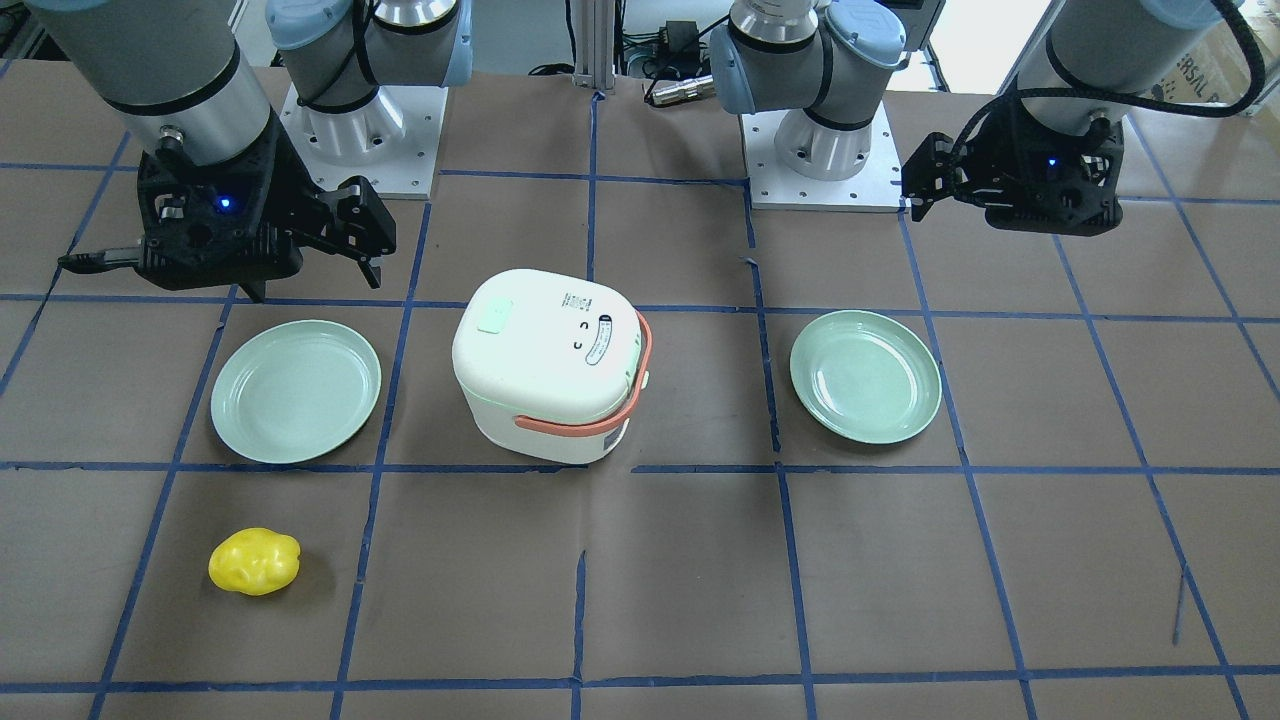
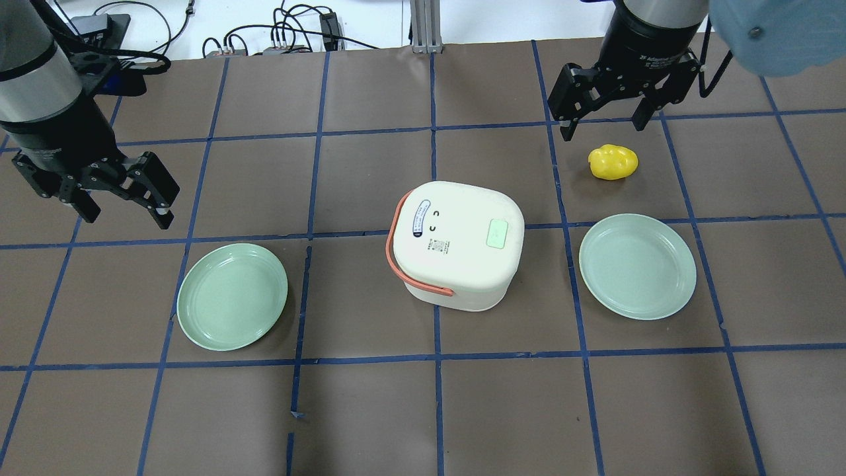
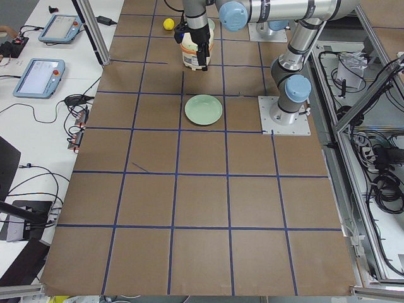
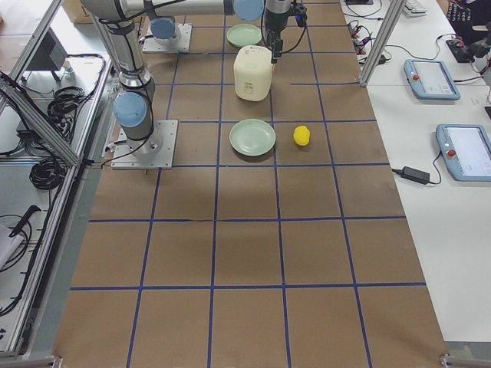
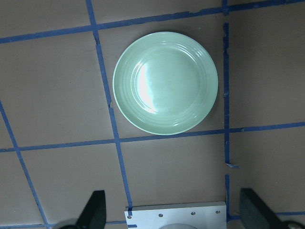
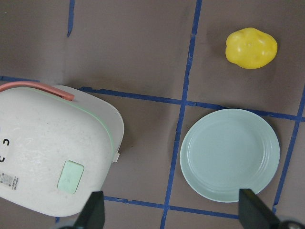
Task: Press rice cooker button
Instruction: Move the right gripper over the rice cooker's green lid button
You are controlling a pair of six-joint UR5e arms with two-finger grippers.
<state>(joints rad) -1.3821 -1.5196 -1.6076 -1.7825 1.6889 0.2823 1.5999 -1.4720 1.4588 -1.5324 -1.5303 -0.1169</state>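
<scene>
While nothing touches it, the front view shows the white rice cooker point(image 1: 545, 380) mid-table. From overhead, left gripper point(image 2: 125, 205) and right gripper point(image 2: 603, 125) are both spread, empty. The right wrist view shows the green button point(image 6: 70, 176) near one side of the top; an off-centre push could miss or shove the light cooker sideways.

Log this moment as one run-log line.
stage: before press | left tool: open | right tool: open | rice cooker button: untouched
</scene>
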